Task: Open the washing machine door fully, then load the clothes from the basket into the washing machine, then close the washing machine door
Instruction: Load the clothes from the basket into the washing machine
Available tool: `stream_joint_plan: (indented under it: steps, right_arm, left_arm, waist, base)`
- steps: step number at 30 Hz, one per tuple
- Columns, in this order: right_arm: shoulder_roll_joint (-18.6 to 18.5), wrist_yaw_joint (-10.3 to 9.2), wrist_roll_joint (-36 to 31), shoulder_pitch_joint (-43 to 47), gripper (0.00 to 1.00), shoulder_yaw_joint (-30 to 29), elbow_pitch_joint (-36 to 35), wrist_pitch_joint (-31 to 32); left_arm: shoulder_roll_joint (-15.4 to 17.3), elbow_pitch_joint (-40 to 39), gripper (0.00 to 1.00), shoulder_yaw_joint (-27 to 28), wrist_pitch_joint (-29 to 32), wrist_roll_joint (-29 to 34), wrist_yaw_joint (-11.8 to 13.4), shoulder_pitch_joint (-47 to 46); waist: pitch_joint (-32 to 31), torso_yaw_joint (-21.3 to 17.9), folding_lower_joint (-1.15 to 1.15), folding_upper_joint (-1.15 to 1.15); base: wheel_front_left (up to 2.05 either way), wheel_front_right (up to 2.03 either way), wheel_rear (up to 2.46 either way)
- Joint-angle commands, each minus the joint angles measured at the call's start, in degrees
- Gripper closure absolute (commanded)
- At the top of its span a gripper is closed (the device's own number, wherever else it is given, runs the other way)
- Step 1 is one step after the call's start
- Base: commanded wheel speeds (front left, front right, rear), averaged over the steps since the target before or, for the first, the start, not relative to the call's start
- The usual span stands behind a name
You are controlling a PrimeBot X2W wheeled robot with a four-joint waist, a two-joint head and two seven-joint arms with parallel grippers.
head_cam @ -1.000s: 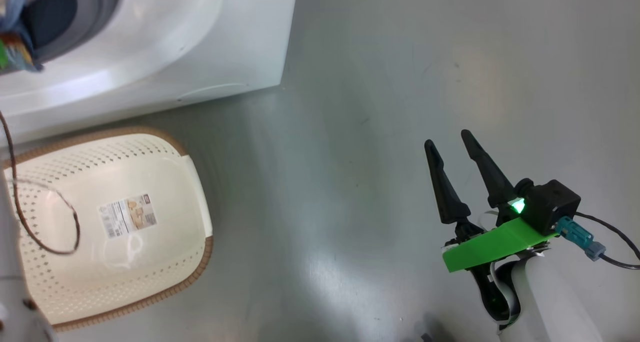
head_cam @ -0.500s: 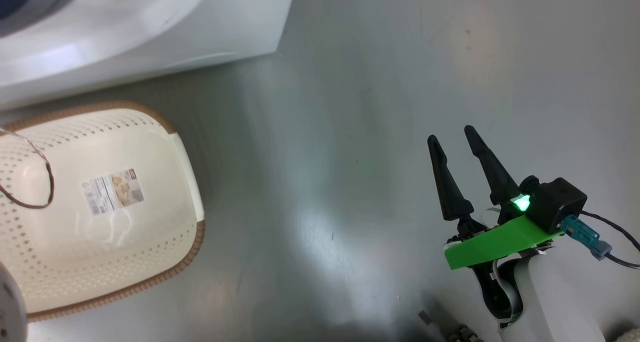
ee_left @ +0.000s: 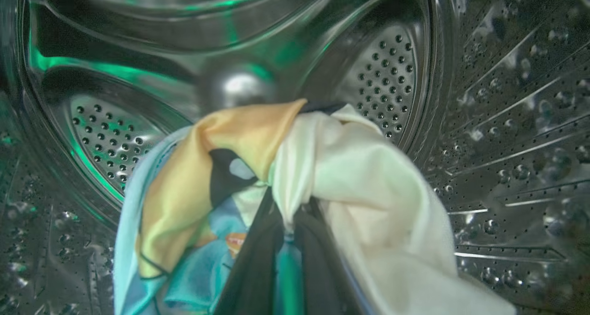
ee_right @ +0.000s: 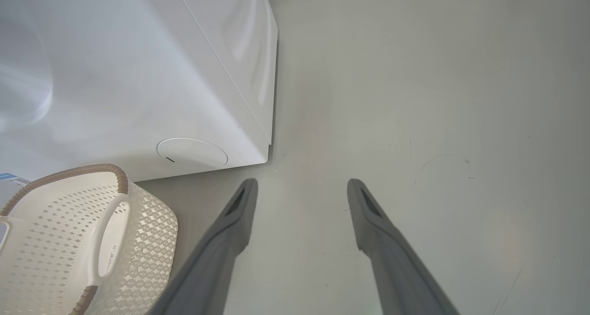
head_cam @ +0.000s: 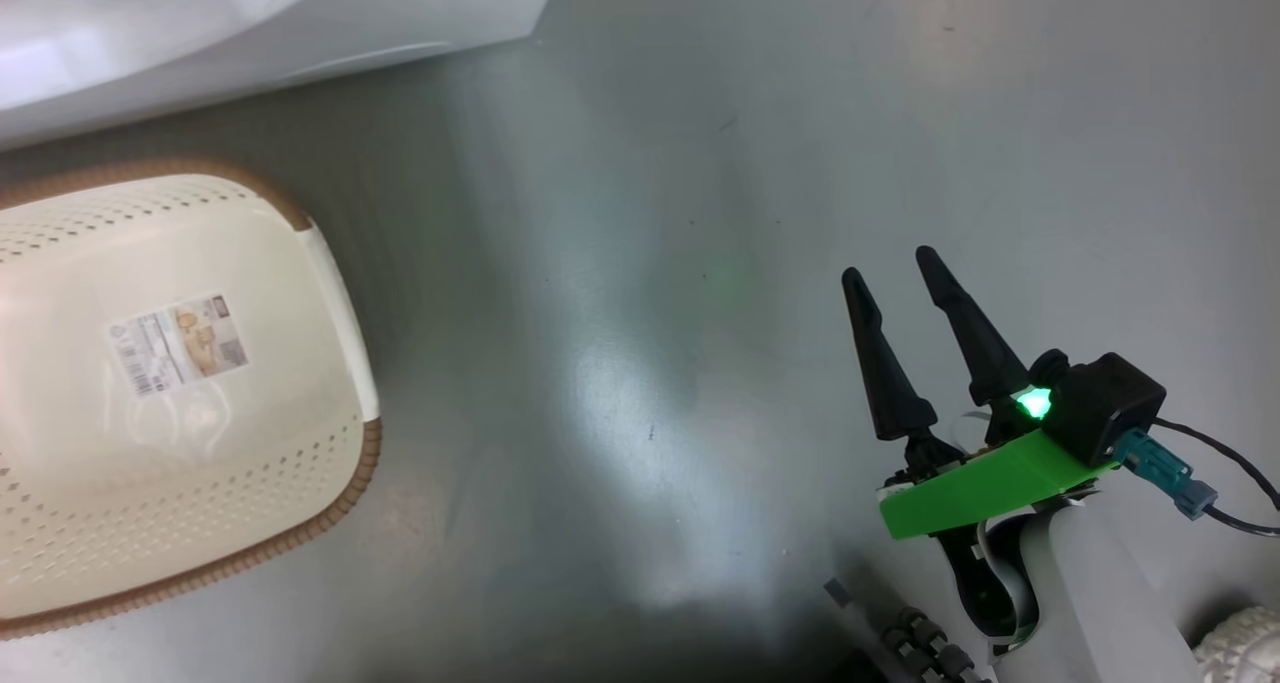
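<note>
Your left pincer (ee_left: 286, 206) was clamped on the soft, light bundle of blue, yellow and cream clothes (ee_left: 355, 176), inside the white washing machine's (ee_right: 138, 75) steel drum (ee_left: 387, 70); limp cloth, best held by a bunched fold. Your right pincer (head_cam: 890, 266) gaped empty off the machine's corner. A second earlier the bundle hung at its mouth; the head camera had since swung.
</note>
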Motion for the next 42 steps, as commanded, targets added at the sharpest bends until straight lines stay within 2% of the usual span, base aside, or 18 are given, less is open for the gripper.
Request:
stream_joint_plan:
  steps: [1,4,10,11,12,13,14,28,42]
  right_arm:
    - [0.20,0.36,0.48,1.71,0.00,1.41,-1.24,-0.69]
    - [0.20,0.36,0.75,1.53,0.00,1.86,-0.97,-0.69]
    - [0.20,0.36,0.54,1.59,0.00,1.64,-0.03,-0.69]
    - [0.20,0.36,0.46,1.55,0.00,1.47,0.12,-0.69]
    - [0.20,0.36,0.39,1.53,0.00,1.41,0.23,-0.69]
    - [0.20,0.36,0.36,1.50,0.00,1.41,0.29,-0.69]
    - [0.20,0.36,0.31,1.45,0.00,1.39,0.28,-0.69]
    - [0.20,0.36,-1.41,1.39,0.00,-0.80,0.52,-0.69]
    - [0.20,0.36,-2.95,2.12,0.00,-2.70,1.09,-0.69]
  left_arm:
    - [3.21,-2.36,1.00,0.26,-0.27,0.54,0.12,0.36]
    - [3.52,-3.05,1.00,0.59,-0.28,0.33,0.04,1.68]
    - [3.60,3.03,1.00,0.27,-0.28,-1.29,-0.11,2.62]
    - [3.45,4.25,0.85,0.16,-0.28,-1.59,-0.13,2.56]
    - [3.34,5.34,0.52,0.00,-0.29,-1.86,-0.14,2.49]
    - [3.26,6.24,0.05,-0.12,-0.29,-2.09,-0.15,2.38]
    - [3.17,6.82,0.00,-0.13,-0.29,-2.33,-0.16,2.20]
    - [1.16,9.21,0.00,-1.49,-0.29,-3.98,-0.23,8.07]
    - [-0.71,2.60,0.00,-0.90,-0.29,-7.58,-0.24,20.59]
  waist:
    - [0.28,-0.49,0.00,0.00]
    - [0.02,-0.92,0.00,0.00]
    - [-1.21,-0.77,0.00,0.00]
    - [-1.52,-0.59,0.00,0.00]
    - [-1.76,-0.49,0.00,0.00]
    - [-1.98,-0.40,0.00,0.00]
    - [-2.13,-0.28,0.00,0.00]
    - [-6.89,2.59,0.00,0.00]
    - [-13.14,4.85,0.00,0.00]
  base:
    - [0.00,0.00,0.00]
    - [0.00,0.00,0.00]
    - [0.00,0.00,0.00]
    - [0.00,0.00,0.00]
    - [0.00,0.00,0.00]
    - [0.00,0.00,0.00]
    - [0.00,0.00,0.00]
    - [0.00,0.00,0.00]
    - [0.00,0.00,0.00]
